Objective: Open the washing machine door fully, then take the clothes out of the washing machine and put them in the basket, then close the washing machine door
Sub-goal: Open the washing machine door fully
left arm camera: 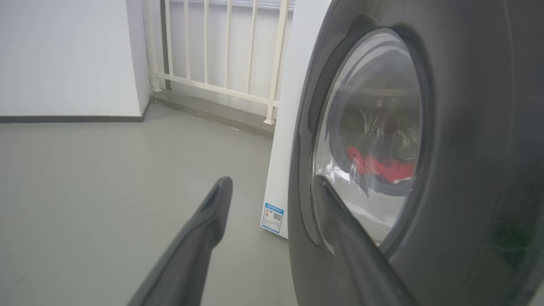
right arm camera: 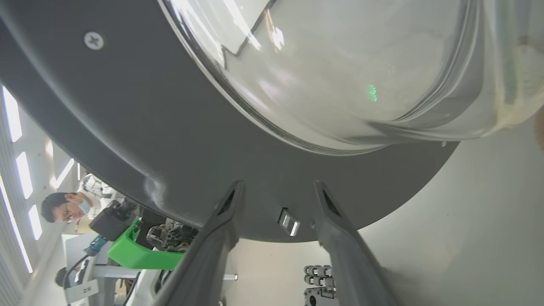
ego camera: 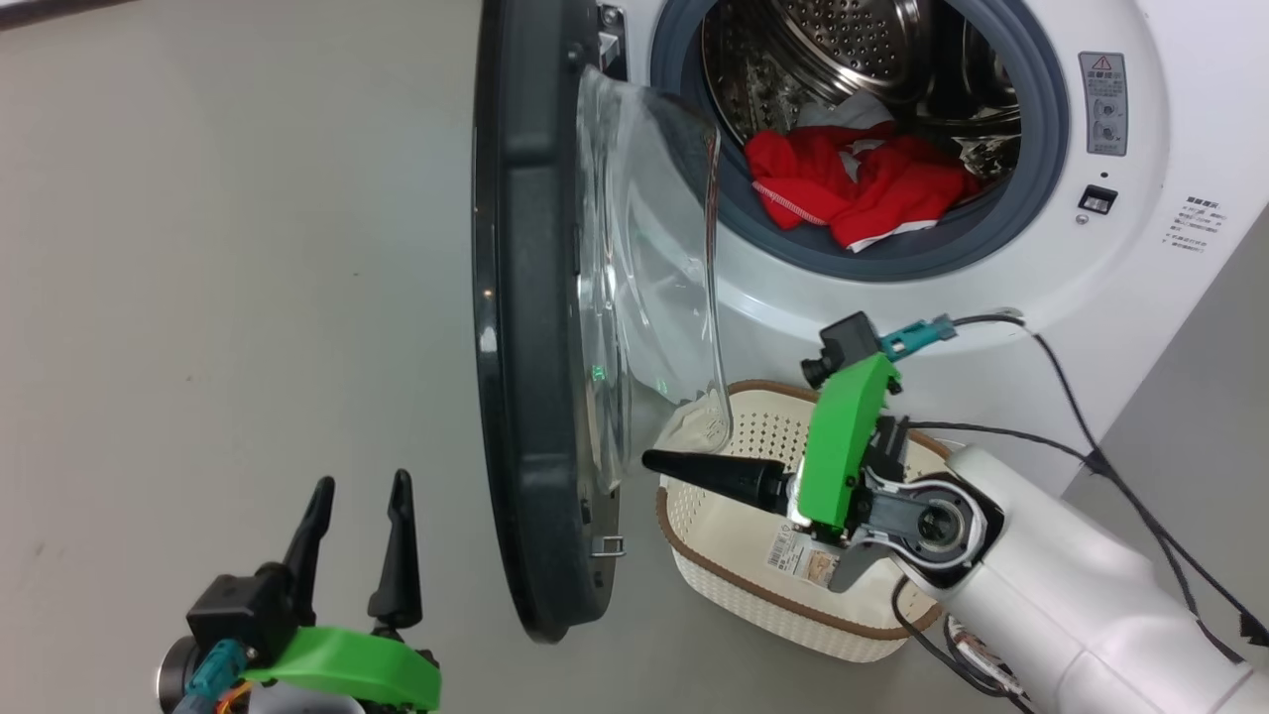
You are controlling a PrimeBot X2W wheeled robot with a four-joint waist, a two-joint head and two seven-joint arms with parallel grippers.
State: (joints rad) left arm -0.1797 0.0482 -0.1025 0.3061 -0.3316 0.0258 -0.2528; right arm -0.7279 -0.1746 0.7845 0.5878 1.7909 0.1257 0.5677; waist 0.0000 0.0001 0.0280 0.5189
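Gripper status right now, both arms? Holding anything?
Left gripper: open, empty.
Right gripper: open, holding nothing, close to the inner rim of the washing machine door.

Door rim glossy black plastic; window clear smooth glass. Drum perforated shiny steel. Clothes soft red cloth. Basket matt perforated plastic.

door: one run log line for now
door open | clothes in washer | basket empty | right gripper by door, open | left gripper open

I see grey floor. A white railing meets a white wall. A person is in the background.
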